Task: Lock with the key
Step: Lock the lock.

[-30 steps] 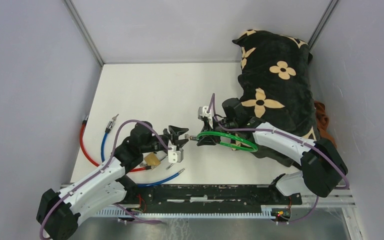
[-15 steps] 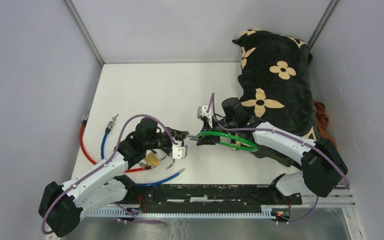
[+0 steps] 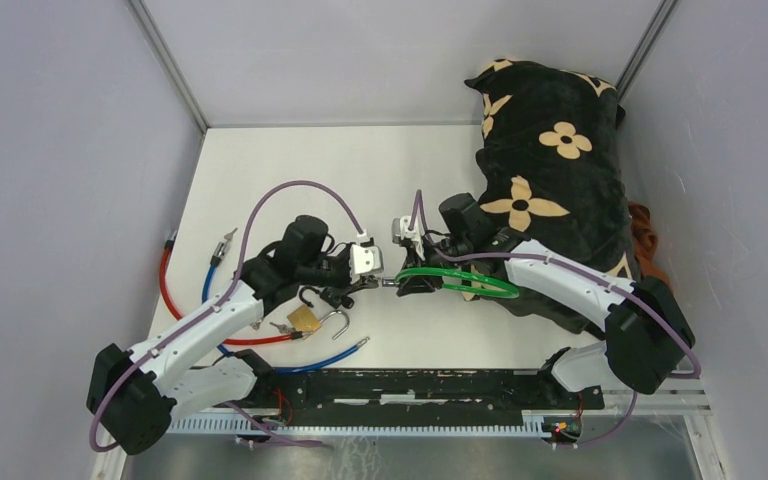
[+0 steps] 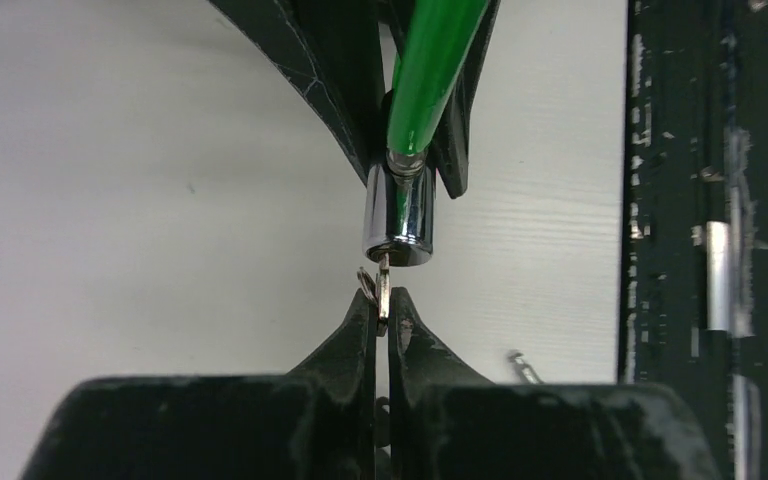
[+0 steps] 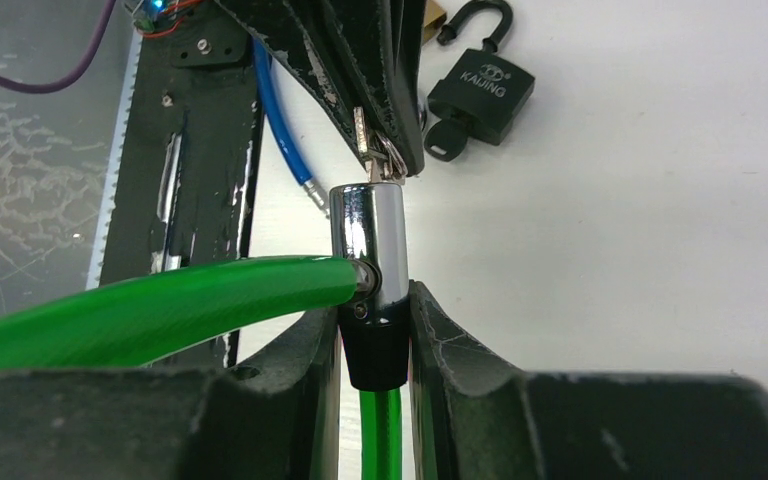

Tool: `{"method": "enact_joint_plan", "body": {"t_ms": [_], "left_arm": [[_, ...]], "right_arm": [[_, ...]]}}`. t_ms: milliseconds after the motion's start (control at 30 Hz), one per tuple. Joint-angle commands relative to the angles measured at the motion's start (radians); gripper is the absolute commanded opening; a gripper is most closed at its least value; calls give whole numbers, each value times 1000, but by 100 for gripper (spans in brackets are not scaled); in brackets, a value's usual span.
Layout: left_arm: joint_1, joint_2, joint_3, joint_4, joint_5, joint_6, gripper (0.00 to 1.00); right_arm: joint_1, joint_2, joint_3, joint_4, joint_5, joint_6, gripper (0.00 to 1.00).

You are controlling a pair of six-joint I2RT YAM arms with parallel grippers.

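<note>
Your left pincer (image 4: 382, 303) is clenched on the small key (image 4: 383, 285), whose tip meets the end face of the chrome lock barrel (image 4: 398, 215). Your right pincer (image 5: 375, 318) grasps that barrel by its black collar, and the green cable (image 5: 160, 310) loops off from it. Both pincers face tip to tip above the worktop (image 3: 290, 170). Close beneath them lie a black padlock (image 5: 480, 90), shackle open and a key in its base, a brass padlock (image 3: 305, 319), a blue cable (image 5: 278, 120) and a red cable (image 3: 166, 280). A flowered cushion (image 3: 550, 170) sits behind your right arm.
</note>
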Motion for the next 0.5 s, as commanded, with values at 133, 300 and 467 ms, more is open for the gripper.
{"method": "enact_joint_plan", "body": {"t_ms": [133, 300, 467], "left_arm": [[-13, 48, 40, -36, 258, -436, 2], [15, 68, 20, 88, 323, -652, 2], [39, 87, -12, 189, 358, -768, 2]], "right_arm": [[2, 1, 128, 86, 10, -70, 0], [3, -17, 114, 133, 7, -59, 0], [3, -20, 109, 170, 21, -56, 0]]}}
